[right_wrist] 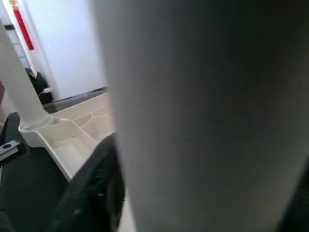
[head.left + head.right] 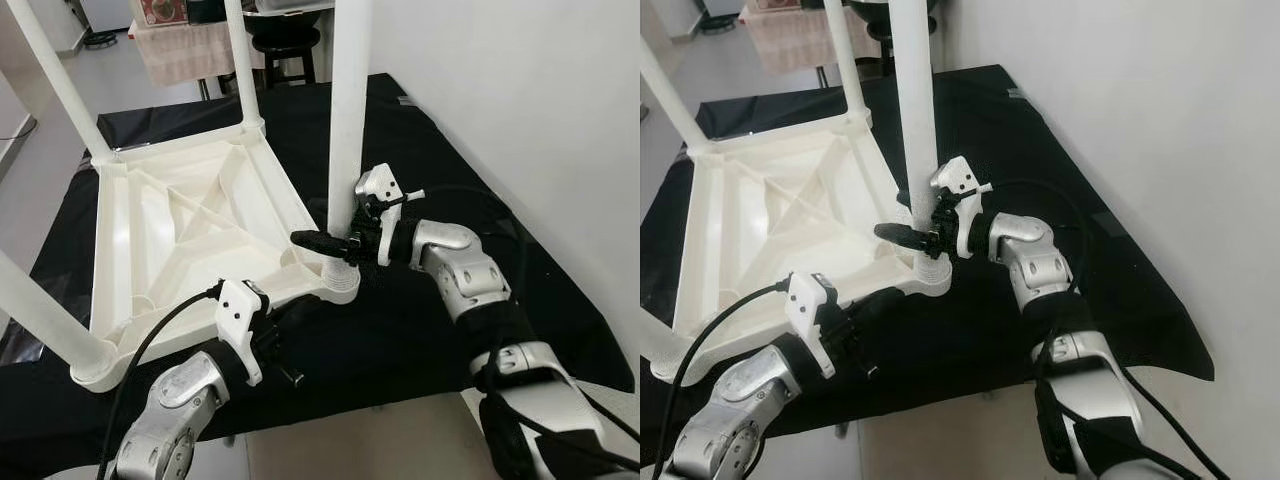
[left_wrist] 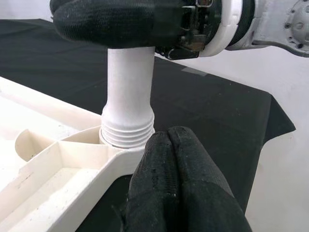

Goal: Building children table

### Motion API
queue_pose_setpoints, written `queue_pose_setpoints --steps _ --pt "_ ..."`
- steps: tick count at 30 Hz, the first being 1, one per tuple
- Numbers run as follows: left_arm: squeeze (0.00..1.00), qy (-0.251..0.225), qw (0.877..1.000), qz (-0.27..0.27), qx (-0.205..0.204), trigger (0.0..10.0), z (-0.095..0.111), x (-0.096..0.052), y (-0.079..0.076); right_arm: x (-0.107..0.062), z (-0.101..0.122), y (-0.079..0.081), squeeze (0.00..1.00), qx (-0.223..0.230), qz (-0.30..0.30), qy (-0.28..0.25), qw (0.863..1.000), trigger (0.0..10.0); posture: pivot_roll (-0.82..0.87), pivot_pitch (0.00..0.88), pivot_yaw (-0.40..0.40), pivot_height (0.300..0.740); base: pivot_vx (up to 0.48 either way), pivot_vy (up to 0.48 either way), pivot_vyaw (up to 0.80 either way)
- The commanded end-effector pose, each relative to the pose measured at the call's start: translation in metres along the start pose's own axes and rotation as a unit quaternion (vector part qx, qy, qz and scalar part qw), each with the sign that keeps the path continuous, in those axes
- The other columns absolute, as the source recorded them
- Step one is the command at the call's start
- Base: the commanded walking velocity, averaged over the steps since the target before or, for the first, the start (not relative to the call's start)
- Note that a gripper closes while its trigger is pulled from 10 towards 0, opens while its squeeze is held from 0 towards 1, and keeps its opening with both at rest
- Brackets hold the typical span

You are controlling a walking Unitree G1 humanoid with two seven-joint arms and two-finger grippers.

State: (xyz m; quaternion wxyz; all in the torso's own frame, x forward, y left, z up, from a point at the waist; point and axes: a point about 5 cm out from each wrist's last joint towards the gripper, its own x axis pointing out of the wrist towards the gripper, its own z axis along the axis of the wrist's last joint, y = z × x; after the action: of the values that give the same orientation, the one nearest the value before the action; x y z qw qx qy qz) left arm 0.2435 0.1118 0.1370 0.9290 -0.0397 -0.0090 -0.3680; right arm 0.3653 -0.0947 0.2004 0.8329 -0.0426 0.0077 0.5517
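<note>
A white plastic children's table (image 2: pixel 180 230) lies upside down on a black cloth (image 2: pixel 420 330). Three legs stand in its other corners. At the near right corner a fourth white leg (image 2: pixel 350 100) stands upright, its threaded base (image 3: pixel 126 133) in the corner socket (image 2: pixel 343 278). My right gripper (image 2: pixel 328 238) is shut on this leg just above the socket, one black finger (image 3: pixel 106 21) across its front. My left gripper (image 3: pixel 169 140) is shut on nothing, low beside the same corner, its tips close to the socket rim.
A white wall (image 2: pixel 520 90) runs close along the right side. The black cloth ends near the front over a beige surface (image 2: pixel 350 440). At the back stand a dark stool (image 2: pixel 285 40) and a cloth-covered piece of furniture (image 2: pixel 185 50).
</note>
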Motion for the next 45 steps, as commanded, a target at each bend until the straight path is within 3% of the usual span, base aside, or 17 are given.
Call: queue_pose_setpoints --steps 1,8,13,14,15,16,18,28,29,30,31,32,34,36,39,40,45 --pt "0.0 0.005 1.0 0.004 -0.008 10.0 -0.003 -0.001 0.0 0.006 -0.001 0.003 0.0 -0.001 0.02 -0.001 1.0 0.0 -0.02 0.099 0.007 0.74 0.0 0.0 0.0" --pt "0.0 0.004 1.0 0.003 -0.009 10.0 -0.002 -0.002 0.0 -0.006 -0.012 -0.013 0.0 -0.008 -0.078 0.022 0.997 0.0 -0.03 0.098 0.003 0.74 0.0 0.0 0.0" --pt "0.0 0.004 1.0 0.004 -0.008 10.0 -0.002 -0.002 0.0 -0.016 -0.03 -0.01 0.0 -0.001 -0.142 0.05 0.989 0.0 -0.03 0.098 0.008 0.74 0.0 0.0 0.0" --pt "0.0 0.004 1.0 0.005 -0.008 10.0 -0.002 -0.002 0.001 -0.02 -0.041 -0.004 0.0 0.013 -0.197 0.065 0.978 0.0 -0.04 0.099 0.006 0.74 0.0 0.0 0.0" --pt "0.0 0.004 1.0 0.005 -0.009 10.0 -0.002 -0.002 0.002 -0.018 -0.05 0.015 0.0 0.043 -0.301 0.07 0.95 0.0 -0.05 0.104 0.014 0.74 0.0 0.0 0.0" --pt "0.0 0.004 1.0 0.005 -0.009 10.0 -0.002 -0.002 0.002 -0.018 -0.05 0.015 0.0 0.043 -0.301 0.07 0.95 0.0 -0.05 0.104 0.014 0.74 0.0 0.0 0.0" --pt "0.0 0.005 1.0 0.003 -0.01 10.0 -0.002 -0.001 0.003 -0.016 -0.049 0.044 0.0 0.063 -0.387 0.053 0.919 0.0 -0.05 0.101 0.022 0.74 0.0 0.0 0.0" --pt "0.0 0.003 1.0 0.009 -0.008 10.0 -0.002 -0.001 0.003 0.009 -0.04 0.032 0.0 0.035 -0.366 0.046 0.929 0.0 -0.04 0.096 0.012 0.74 0.0 0.0 0.0" --pt "0.0 0.002 1.0 0.01 -0.008 10.0 -0.002 -0.001 0.004 0.009 -0.038 0.03 0.0 0.035 -0.368 0.041 0.928 10.0 -0.05 0.095 0.013 0.74 0.0 0.0 0.0" --pt "0.0 0.002 1.0 0.01 -0.008 10.0 -0.002 -0.001 0.004 0.009 -0.038 0.03 0.0 0.035 -0.368 0.041 0.928 10.0 -0.05 0.095 0.013 0.74 0.0 0.0 0.0" --pt "0.0 0.002 1.0 0.011 -0.008 10.0 -0.002 -0.001 0.004 0.008 -0.036 0.03 0.9 0.036 -0.373 0.039 0.926 10.0 -0.05 0.095 0.013 0.74 0.0 0.0 0.0" --pt "0.0 0.002 1.0 0.009 -0.009 10.0 -0.002 -0.001 0.004 0.009 -0.033 0.029 1.0 0.043 -0.362 0.031 0.931 10.0 -0.05 0.095 0.013 0.74 0.0 0.0 0.0" --pt "0.0 0.002 1.0 0.009 -0.009 10.0 -0.002 -0.001 0.004 0.009 -0.033 0.029 1.0 0.043 -0.362 0.031 0.931 10.0 -0.05 0.095 0.013 0.74 0.0 0.0 0.0" --pt "0.0 0.003 1.0 0.004 -0.011 10.0 -0.002 0.0 0.003 0.01 -0.012 0.021 0.96 0.051 -0.295 -0.008 0.954 10.0 -0.04 0.094 0.014 0.74 0.0 0.0 0.0" --pt "0.0 0.002 1.0 0.004 -0.011 10.0 -0.002 0.001 0.003 0.01 -0.006 0.02 0.96 0.045 -0.272 -0.017 0.961 10.0 -0.04 0.094 0.014 0.74 0.0 0.0 0.0" --pt "0.0 0.002 1.0 0.005 -0.011 10.0 -0.002 0.001 0.003 0.01 -0.001 0.02 0.0 0.035 -0.228 -0.023 0.973 10.0 -0.04 0.094 0.011 0.74 0.0 0.0 0.0" --pt "0.0 0.001 1.0 0.006 -0.01 10.0 -0.002 0.001 0.003 0.005 0.005 0.016 0.0 -0.021 -0.105 -0.013 0.994 10.0 -0.03 0.092 0.004 0.74 0.0 0.0 0.0"
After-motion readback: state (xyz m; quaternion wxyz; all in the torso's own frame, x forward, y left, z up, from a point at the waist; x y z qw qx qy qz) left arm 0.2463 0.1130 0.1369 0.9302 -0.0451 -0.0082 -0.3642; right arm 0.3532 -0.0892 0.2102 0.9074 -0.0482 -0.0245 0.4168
